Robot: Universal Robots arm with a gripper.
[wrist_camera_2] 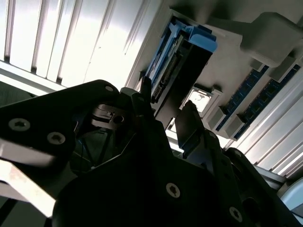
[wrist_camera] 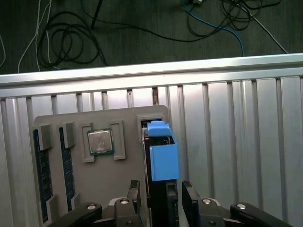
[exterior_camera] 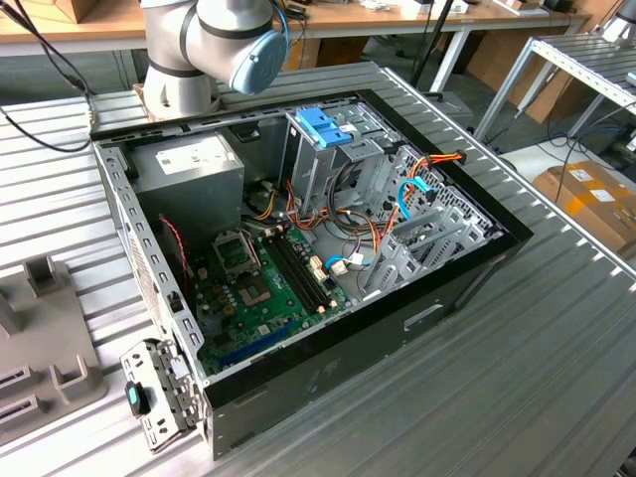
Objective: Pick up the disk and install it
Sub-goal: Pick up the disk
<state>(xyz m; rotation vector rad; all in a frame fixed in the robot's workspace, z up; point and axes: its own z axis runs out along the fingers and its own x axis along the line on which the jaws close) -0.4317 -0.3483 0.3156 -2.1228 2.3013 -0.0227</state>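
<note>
The disk (wrist_camera: 163, 161) stands on edge in a slot of a grey parts tray (wrist_camera: 104, 179), its light-blue carrier rail facing the camera. My gripper (wrist_camera: 162, 189) is open and its two dark fingers straddle the disk's near end, one on each side with a small gap to it. In the second wrist view the disk (wrist_camera_2: 182, 56) lies just beyond the gripper (wrist_camera_2: 165, 106), with its blue rail and connector edge showing. The open computer case (exterior_camera: 328, 248) lies on the table in the exterior view.
The tray also holds a processor (wrist_camera: 100, 142) and two memory sticks (wrist_camera: 41, 175). In the case stand a drive cage with a blue handle (exterior_camera: 323, 129), a grey power supply (exterior_camera: 189, 164) and the motherboard (exterior_camera: 263, 288). Loose cables cross the case's middle.
</note>
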